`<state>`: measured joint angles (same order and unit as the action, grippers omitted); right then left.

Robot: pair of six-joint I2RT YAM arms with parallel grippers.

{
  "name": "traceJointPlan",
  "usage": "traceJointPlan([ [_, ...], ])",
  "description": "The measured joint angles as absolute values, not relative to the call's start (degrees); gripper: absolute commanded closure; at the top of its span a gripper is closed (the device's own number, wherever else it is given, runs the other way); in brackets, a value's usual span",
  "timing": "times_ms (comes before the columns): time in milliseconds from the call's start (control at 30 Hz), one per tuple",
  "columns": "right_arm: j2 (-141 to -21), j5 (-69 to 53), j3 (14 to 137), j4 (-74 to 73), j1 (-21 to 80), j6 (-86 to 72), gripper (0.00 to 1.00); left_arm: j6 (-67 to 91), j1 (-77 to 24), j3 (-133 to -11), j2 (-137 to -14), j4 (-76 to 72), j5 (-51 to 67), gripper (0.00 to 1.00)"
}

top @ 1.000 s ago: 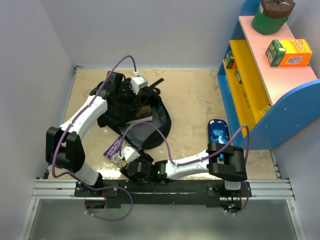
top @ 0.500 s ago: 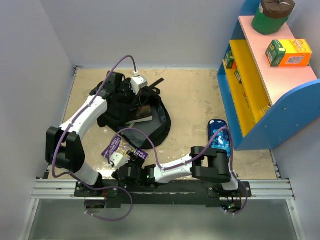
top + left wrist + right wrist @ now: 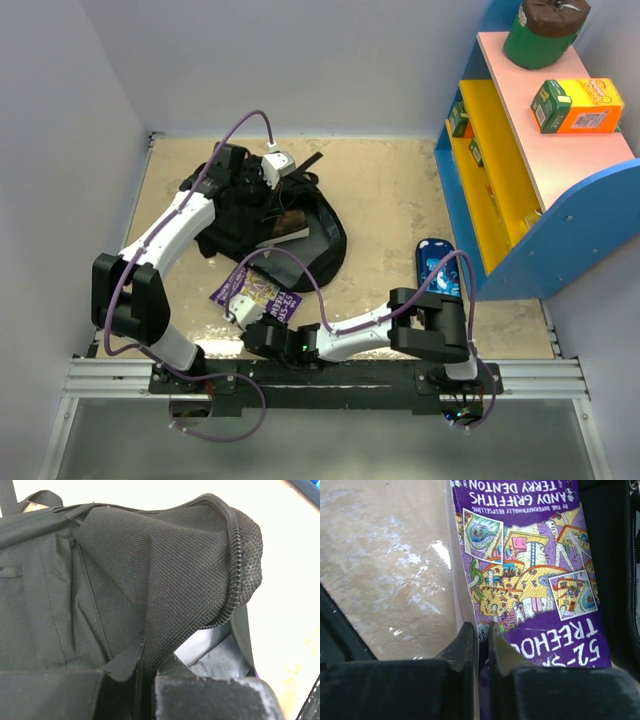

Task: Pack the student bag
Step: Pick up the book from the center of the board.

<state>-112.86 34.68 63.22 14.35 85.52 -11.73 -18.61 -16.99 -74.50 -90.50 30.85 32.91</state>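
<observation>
Student bag (image 3: 318, 238) lies slumped in a black heap on the tan table (image 3: 390, 190), toward its far-left part. The bag's mouth gapes toward the near side, so grey lining shows inside. The left gripper (image 3: 258, 183) sits at the far edge of the bag. In the wrist view its fingers (image 3: 210, 700) are pressed almost together, clamping a fold of the black weave just beside the zipper rim.

On the near side of the bag, right up against its rim, lies a purple book (image 3: 262, 292) with cartoon treehouse pictures on the cover. The right gripper (image 3: 240, 308) is down at the book's near corner, jaws narrow, with the book's edge nipped between the fingertips (image 3: 467, 640).

Well off to the right of the bag, a blue pencil case (image 3: 438, 268) lies flat on the table. Beyond it stands a blue, yellow and pink shelf unit (image 3: 590, 200) with a green tub (image 3: 540, 35) and an orange-and-green carton (image 3: 577, 105) on top.
</observation>
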Motion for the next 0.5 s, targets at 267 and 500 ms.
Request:
traceJointPlan([
  [267, -108.55, 37.04, 59.9, 14.11, 85.58, -8.45, 1.0, -18.61, -16.99, -74.5, -90.56, 30.63, 33.23, 0.99],
  [500, -95.44, 45.43, 57.98, 8.69, 91.85, -1.04, 1.0, -18.61, -16.99, -74.5, -91.31, 30.5, 34.09, 0.99],
])
